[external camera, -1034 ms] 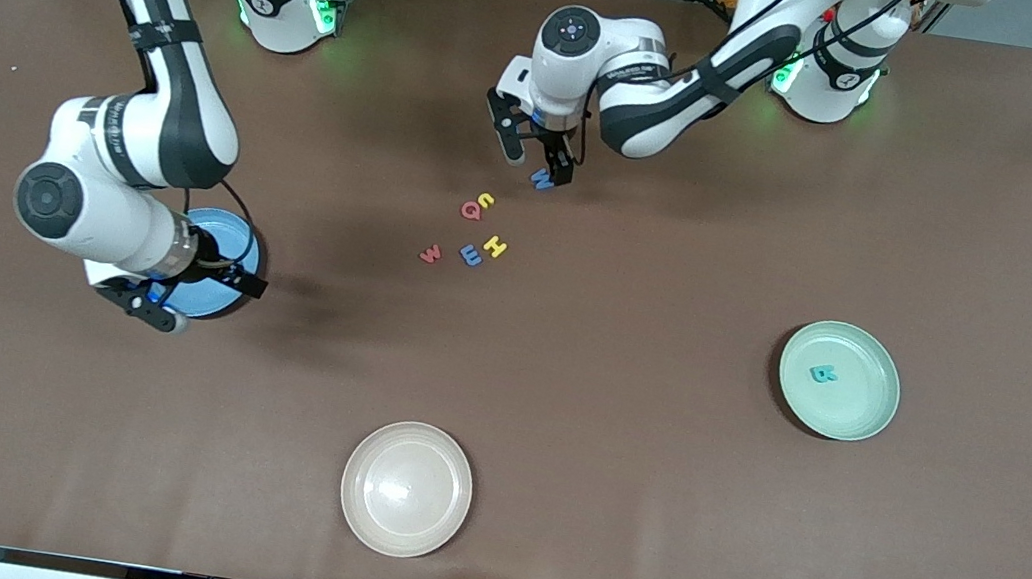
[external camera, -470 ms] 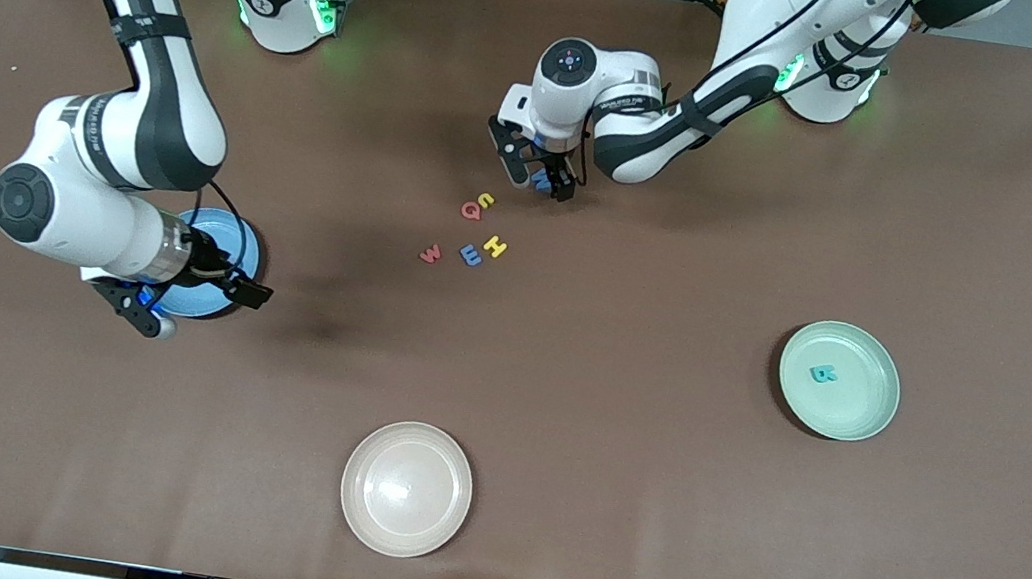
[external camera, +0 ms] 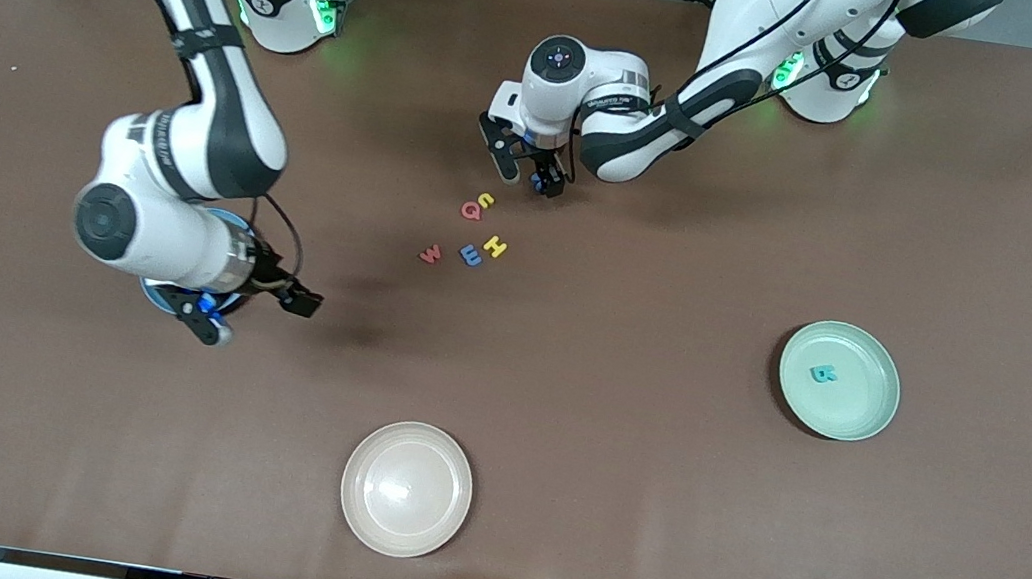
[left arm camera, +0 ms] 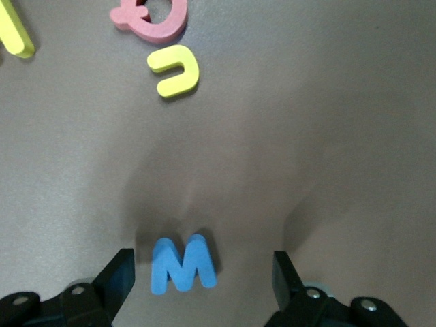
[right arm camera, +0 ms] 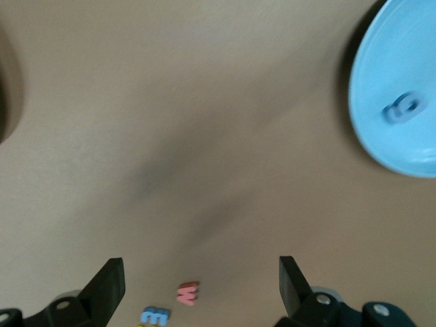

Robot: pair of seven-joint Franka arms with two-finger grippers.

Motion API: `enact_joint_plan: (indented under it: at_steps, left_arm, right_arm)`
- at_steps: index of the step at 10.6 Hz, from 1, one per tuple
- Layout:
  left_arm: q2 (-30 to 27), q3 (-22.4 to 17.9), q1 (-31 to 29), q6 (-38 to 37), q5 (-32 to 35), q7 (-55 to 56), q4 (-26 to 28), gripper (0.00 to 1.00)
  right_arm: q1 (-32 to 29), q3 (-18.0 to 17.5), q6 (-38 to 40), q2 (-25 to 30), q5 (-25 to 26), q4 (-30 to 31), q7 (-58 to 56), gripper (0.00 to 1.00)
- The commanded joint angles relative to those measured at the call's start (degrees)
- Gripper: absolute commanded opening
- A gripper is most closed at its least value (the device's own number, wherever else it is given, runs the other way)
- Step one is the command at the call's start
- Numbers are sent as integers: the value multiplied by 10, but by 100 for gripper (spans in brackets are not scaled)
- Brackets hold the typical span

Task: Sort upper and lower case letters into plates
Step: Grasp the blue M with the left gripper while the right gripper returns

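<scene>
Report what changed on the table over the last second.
The right gripper, fingers open, swung off the blue plate toward the table's middle. The left gripper settled around the blue foam letter M, fingers narrowing but not touching it. Other letters, mint green plate and cream plate stayed.

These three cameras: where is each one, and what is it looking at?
Front view: high across the table, facing both arms' bases; shows letters, three plates.
Left wrist view: on the left arm, looking down past its open jaws at the blue M.
Right wrist view: on the right arm, jaws open, beside the blue plate.
Both wrist views share the table.
</scene>
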State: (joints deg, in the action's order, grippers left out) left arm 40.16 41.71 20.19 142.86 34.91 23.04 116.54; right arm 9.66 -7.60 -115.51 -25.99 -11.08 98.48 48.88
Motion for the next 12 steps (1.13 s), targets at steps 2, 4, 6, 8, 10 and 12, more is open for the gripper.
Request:
enact_joint_plan:
  at_steps: [2, 4, 6, 8, 10, 12]
  left_arm:
    - [12, -13, 6, 4, 39, 20, -8, 83]
    - [13, -13, 10, 4, 42, 22, -8, 73]
    - [12, -13, 10, 4, 42, 30, -8, 55]
    - [12, -13, 10, 4, 43, 31, -8, 9]
    - [-7, -13, -4, 3, 46, 29, -4, 0]
    - [-55, -9, -50, -2, 39, 23, 2, 0]
  right_arm:
    - [28, 2, 6, -33, -9, -41, 60, 100]
    - [52, 2, 6, -35, -8, -40, 84, 100]
    - [72, 3, 3, -44, -6, -40, 115, 100]
    - [81, 2, -6, -54, 9, -38, 135, 100]
    - [89, 2, -8, -56, 7, -12, 137, 100]
    - [113, 2, -28, -64, 7, -5, 158, 100]
